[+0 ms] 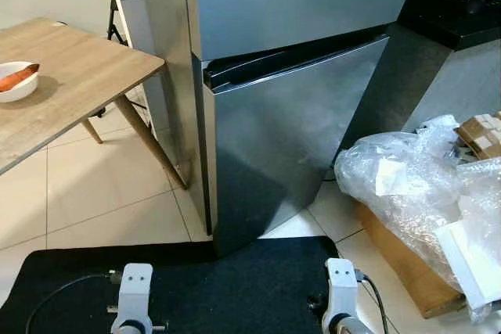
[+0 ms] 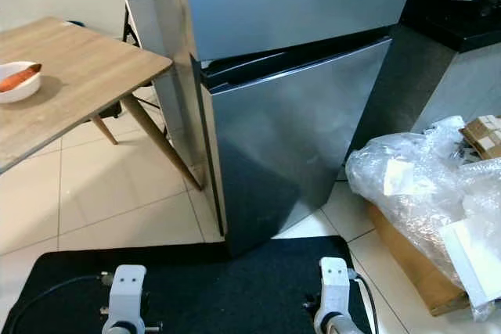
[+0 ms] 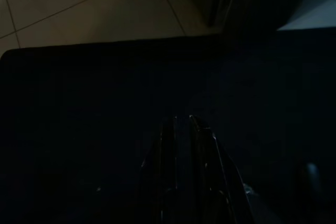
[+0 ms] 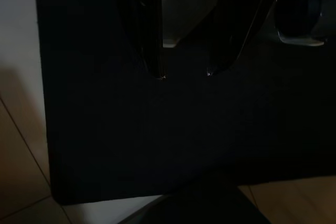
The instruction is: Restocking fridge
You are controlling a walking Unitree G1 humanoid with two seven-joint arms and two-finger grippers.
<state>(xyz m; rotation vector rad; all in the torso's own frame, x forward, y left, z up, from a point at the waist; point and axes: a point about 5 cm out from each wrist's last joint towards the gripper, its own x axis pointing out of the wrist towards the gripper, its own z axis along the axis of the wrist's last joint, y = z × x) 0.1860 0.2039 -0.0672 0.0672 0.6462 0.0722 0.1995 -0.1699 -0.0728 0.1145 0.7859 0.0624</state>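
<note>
With both arms hanging idle over the black mat (image 1: 235, 279), my left pincer (image 3: 178, 124) pressed nearly together and right pincer (image 4: 184, 72) spread, the slightly open fridge (image 1: 297, 115) stands ahead, the carrot bowl (image 1: 16, 81) waiting far left on the tabletop (image 1: 78, 84).

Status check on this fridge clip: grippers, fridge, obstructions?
Left gripper shut, right gripper open, both hanging empty over black mat. Fridge's lower door slightly open. Bowl waits on table. Plastic-filled box beside fridge.

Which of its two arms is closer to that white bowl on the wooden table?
Left. The left arm hangs low on the bowl's side; the right arm hangs farther off, beyond the fridge's corner.
</note>
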